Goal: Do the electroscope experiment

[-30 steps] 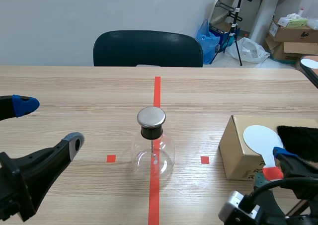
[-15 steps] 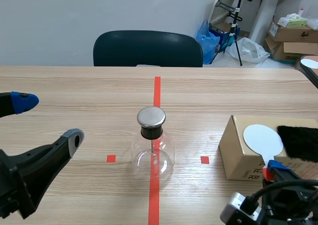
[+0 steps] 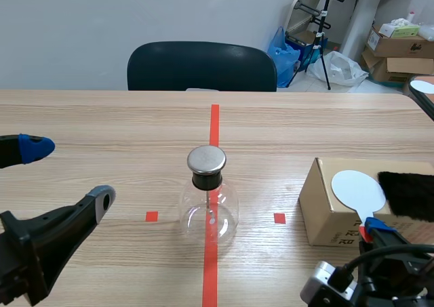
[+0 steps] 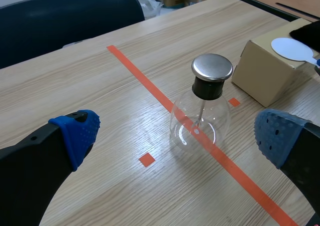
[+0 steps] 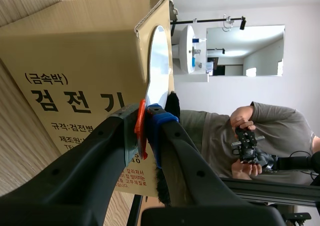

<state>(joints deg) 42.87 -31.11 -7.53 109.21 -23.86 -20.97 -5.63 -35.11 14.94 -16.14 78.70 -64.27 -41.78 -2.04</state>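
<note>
A clear round glass flask [image 3: 209,209], steel-capped, stands on the worktop [image 3: 102,117]. Left fingers [image 4: 75,133] gape wide before it; beside it, right fingers [image 5: 112,141] clamp a white red-handled paddle [image 3: 357,188] atop a brown cardboard box [image 3: 322,205].

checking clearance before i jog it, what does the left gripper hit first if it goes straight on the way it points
Probably the glass flask, standing ahead of the left gripper in line with the gap between its open fingers.
</note>
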